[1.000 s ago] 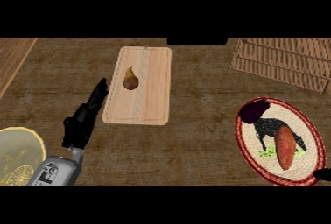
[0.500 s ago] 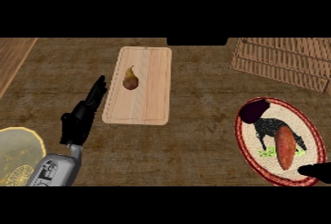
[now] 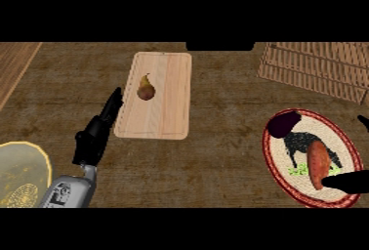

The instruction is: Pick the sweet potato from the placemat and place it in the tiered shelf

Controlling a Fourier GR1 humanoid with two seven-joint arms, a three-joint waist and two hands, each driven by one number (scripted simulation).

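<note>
Reaches farther in from the lower right edge with the right hand [image 3: 347, 180] than half a second ago, now across the lower rim of the placemat [image 3: 272, 161] and right at the near end of the sweet potato [image 3: 321, 162]. Shows only a dark sliver of that hand, so cannot tell whether open or closed, nor whether touching. Leaves the sweet potato lying on the placemat, unmoved, just below a purple vegetable [image 3: 283, 123]. Holds the left hand [image 3: 96, 139] as before: flat and straight, pointing up the counter [image 3: 216, 156], just beside the left edge of the cutting board [image 3: 167, 114] with its pear [image 3: 146, 89]. Has a yellow plate [image 3: 18, 173] at lower left and the slatted shelf [image 3: 317, 66] at upper right, well apart from the placemat.
</note>
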